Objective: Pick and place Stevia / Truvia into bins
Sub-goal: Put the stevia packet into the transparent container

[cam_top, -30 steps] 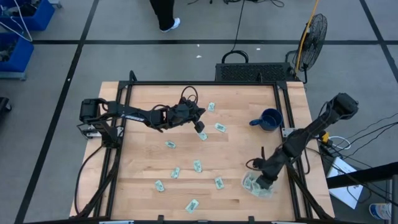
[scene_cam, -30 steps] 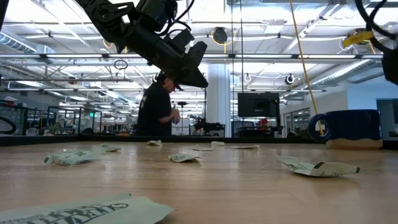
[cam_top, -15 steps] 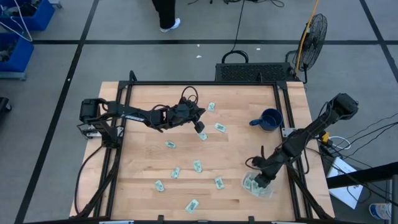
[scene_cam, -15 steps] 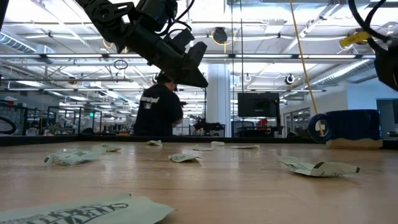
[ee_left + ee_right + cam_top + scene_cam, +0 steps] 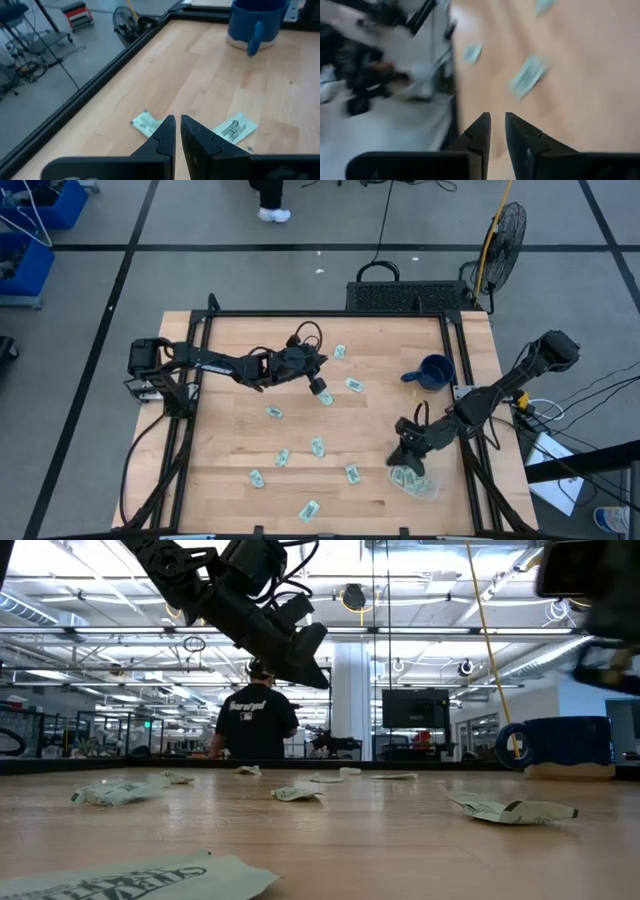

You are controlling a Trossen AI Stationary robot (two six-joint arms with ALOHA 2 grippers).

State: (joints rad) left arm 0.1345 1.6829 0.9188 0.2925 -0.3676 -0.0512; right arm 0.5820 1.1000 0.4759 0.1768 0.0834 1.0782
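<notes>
While the right gripper hangs just above and beside the clear bin, its fingers stand a narrow gap apart with nothing between them. Left gripper is raised over the table's far middle, fingers nearly together and empty, one Stevia sachet just beside its tip and another on the other side. More sachets lie scattered between both grippers; some sit inside the bin.
</notes>
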